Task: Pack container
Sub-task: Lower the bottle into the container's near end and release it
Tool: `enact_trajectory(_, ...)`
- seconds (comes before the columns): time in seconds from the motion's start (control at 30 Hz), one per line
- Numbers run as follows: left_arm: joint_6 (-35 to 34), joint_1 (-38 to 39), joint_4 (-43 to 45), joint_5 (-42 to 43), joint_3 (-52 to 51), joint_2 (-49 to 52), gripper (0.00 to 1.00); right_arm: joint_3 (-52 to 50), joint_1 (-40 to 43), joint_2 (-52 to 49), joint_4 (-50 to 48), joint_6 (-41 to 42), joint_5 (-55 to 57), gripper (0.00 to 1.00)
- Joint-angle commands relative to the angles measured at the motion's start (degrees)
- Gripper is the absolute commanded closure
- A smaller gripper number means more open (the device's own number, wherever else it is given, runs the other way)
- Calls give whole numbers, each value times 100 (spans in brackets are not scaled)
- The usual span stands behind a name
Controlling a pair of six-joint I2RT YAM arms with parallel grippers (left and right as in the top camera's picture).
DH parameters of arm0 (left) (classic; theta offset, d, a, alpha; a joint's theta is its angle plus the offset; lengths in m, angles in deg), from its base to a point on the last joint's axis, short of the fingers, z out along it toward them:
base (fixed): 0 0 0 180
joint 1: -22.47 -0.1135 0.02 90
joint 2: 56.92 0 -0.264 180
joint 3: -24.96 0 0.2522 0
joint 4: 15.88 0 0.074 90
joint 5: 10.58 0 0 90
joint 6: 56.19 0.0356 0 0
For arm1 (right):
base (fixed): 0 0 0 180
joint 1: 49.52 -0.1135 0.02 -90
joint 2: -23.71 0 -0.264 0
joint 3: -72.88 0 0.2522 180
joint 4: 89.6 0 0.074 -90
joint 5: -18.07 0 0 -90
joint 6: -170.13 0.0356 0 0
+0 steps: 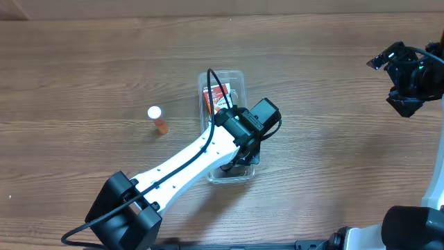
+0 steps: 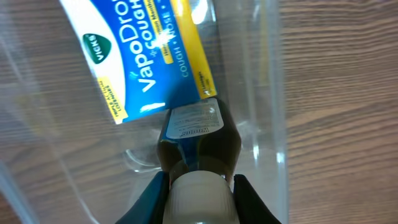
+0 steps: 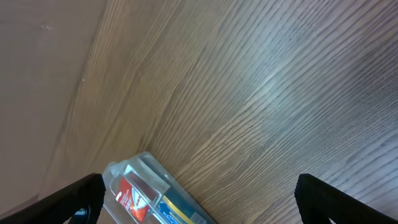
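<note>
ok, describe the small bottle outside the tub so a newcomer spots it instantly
Find the clear plastic container in the middle of the wooden table. Left of it in the overhead view, a small bottle sits alone on bare wood. Its white cap and orange body set it apart from the Vicks VapoDrops pack and dark bottle, both inside the container.

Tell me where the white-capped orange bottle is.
In the overhead view, the orange bottle sits on the table to the robot's left of the container, apart from it, with neither gripper near it.
</note>
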Motion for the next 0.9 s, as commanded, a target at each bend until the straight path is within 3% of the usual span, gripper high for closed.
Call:
enact_trajectory(0.0,208,-11,46,282,4,-35,77,52,7,33,-24,-13,-31,0)
enact_trajectory(0.2,210,-13,-144,452,4,-35,65,52,7,33,-24,-13,-31,0)
enact_trajectory(0.33,264,-35,-136,466,11,-35,21,52,7,33,-24,-13,-31,0)
enact_trajectory(0.43,507,-79,-188,608,144,-35,4,52,7,33,-24,-13,-31,0)
enact_trajectory(0.6,695,-177,-839,490,935,-35,0,52,7,33,-24,-13,-31,0)
enact_trajectory(0.87,817,-774,-2566,-494,3060,-37,0,52,7,33,-24,-13,-31,0)
